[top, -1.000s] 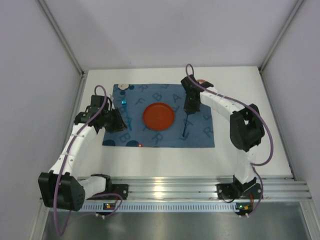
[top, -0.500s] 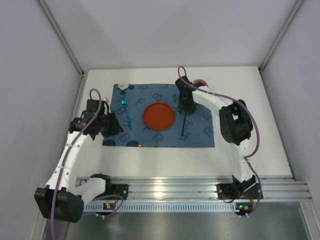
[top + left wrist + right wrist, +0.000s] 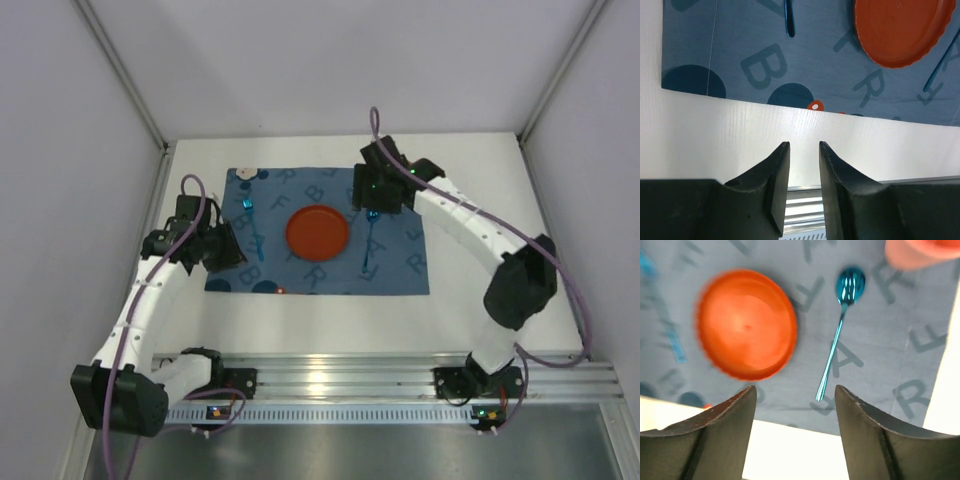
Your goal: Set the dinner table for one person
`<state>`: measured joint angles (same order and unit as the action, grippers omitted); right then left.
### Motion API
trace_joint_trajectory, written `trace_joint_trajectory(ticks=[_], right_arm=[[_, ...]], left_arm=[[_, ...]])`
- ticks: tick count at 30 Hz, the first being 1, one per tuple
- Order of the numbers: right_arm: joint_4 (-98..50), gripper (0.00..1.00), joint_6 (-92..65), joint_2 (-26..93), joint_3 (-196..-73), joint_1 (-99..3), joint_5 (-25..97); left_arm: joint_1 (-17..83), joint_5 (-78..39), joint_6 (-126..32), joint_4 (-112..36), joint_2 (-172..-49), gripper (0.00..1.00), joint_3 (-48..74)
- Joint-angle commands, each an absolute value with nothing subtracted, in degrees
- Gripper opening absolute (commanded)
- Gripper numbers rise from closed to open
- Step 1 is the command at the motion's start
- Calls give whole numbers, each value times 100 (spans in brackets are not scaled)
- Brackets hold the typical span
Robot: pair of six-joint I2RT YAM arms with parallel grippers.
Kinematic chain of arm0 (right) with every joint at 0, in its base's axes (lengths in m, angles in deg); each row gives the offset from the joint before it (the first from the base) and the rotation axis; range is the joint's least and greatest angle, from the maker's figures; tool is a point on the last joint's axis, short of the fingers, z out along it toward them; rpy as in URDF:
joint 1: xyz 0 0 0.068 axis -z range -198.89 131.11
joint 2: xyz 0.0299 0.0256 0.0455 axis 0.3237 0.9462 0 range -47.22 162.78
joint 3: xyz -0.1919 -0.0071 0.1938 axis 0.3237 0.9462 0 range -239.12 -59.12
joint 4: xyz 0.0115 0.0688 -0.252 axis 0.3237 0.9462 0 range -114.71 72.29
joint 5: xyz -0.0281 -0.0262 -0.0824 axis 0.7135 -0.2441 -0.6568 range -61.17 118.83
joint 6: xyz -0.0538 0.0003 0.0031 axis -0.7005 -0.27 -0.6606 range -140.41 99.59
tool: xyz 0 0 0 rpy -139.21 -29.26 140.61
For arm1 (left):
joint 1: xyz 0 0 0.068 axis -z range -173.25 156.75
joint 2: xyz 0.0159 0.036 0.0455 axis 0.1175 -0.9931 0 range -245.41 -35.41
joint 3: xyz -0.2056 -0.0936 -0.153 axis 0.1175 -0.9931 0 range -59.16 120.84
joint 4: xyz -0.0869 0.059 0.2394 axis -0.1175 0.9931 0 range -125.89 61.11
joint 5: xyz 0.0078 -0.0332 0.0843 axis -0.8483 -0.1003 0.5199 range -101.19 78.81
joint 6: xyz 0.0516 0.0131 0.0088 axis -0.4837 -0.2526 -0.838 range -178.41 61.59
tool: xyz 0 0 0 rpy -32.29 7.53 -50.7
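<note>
- Dinner table [image 3: 330,325]: plain white top under everything, ribbed rail [image 3: 330,375] along the near edge, right by both arm bases.
- One dark blue mat [image 3: 410,270] with printed letters, flat on the middle of the white top, white showing on all sides.
- Far left: left gripper [image 3: 228,246] [image 3: 804,145] over the mat's left edge, fingers only a narrow slit apart, nothing between them.
- One small white round thing [image 3: 246,173] on the mat's far left corner, too small to say what.
- One blue utensil [image 3: 250,215] lying on the mat left of the plate [image 3: 318,231], apart from it; can't tell fork or knife.
- One tiny orange spot [image 3: 815,105] right at the mat's near edge.
- Just the one plate: orange, round, scalloped rim, mid-mat.
- One shiny blue spoon [image 3: 840,335] just right of the plate, not touching, bowl toward the far side, handle toward the near edge.
- Above the spoon's bowl end: right gripper [image 3: 378,200] [image 3: 795,390], fingers spread wide, gripping nothing.
- One pinkish-orange round thing [image 3: 915,252] past the spoon near the mat's far right corner, blurred and cut off at the edge of the right wrist view, so no clue what exactly.
</note>
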<state>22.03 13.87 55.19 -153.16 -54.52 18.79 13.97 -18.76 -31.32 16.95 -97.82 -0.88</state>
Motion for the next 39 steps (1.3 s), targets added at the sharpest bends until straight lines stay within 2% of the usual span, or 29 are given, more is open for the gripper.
trace_joint_trajectory(ticks=[1, 3, 4, 5, 6, 7, 9, 11, 15, 18, 20, 24, 26, 27, 32, 39], right_arm=[[2170, 65, 957, 4342, -15265, -5545, 1741], [1794, 70, 676, 3394, -14765, -5606, 1741], [1635, 81, 622, 3033, -14484, -5624, 1767], [1477, 99, 613, 2316, -13838, -5615, 1776], [1257, 100, 700, 1987, -13483, -5615, 1776], [1186, 100, 753, 1662, -12792, -5615, 1776], [1211, 100, 885, 888, -12199, -5615, 1942], [1334, 100, 929, 152, -11522, -5624, 2292], [1090, 100, 1638, -1370, -10449, -5624, 2646], [1096, 100, 2096, -2260, -9991, -5624, 2593], [1298, 100, 2099, -2497, -9981, -5624, 2654], [1737, 100, 1844, -2516, -10245, -5624, 2401], [1896, 100, 1738, -2429, -10333, -5615, 2356], [1932, 100, 1694, -2402, -10333, -5624, 2356], [1993, 100, 1545, -2314, -10350, -5624, 2426], [1931, 100, 1176, -2270, -10298, -5615, 2313]], left_arm=[[1422, -1813, -3116, 1395, -9781, 36, 323], [1422, -1848, -3143, 1289, -9825, 39, 438], [1430, -1857, -3160, 1280, -9834, 40, 508], [1430, -1875, -3221, 1254, -9860, 41, 535], [1430, -1866, -3257, 1236, -9869, 44, 544], [1430, -1831, -3283, 1227, -9834, 51, 518], [1430, -1744, -3354, 1201, -9773, 64, 456], [1430, -1366, -3293, 1166, -9518, 83, 386], [1431, -663, -3239, 763, -8983, 86, 71], [1430, -539, -3485, -369, -8359, 85, -508], [1439, -355, -3703, -1406, -7685, 83, -1516], [1439, -74, -4530, -2919, -6577, 83, -2660], [1439, -178, -5038, -3332, -6328, 88, -2909], [1439, -196, -5111, -3334, -6275, 98, -3006], [1439, 172, -5121, -2939, -6283, 98, -2980], [1439, 313, -5384, -3728, -6713, 99, -3401]])
